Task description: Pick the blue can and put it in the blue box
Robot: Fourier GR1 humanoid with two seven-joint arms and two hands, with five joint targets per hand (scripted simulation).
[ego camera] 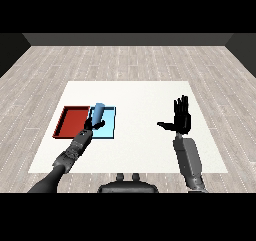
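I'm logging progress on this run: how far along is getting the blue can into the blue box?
Done: the left hand is curled round the blue can, so the pick looks made. In hand: the can is over the light blue tray, tilted, beside the red tray. Left: setting it down and letting go. The right hand is open, away from both trays.

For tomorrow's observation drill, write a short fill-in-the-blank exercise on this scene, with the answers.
1. The can is held by the ____ hand.
2. The can is over the ____ tray.
3. The right hand has its fingers ____.
4. The red tray lies to the ____ of the other tray.

Answers: left; blue; open; left
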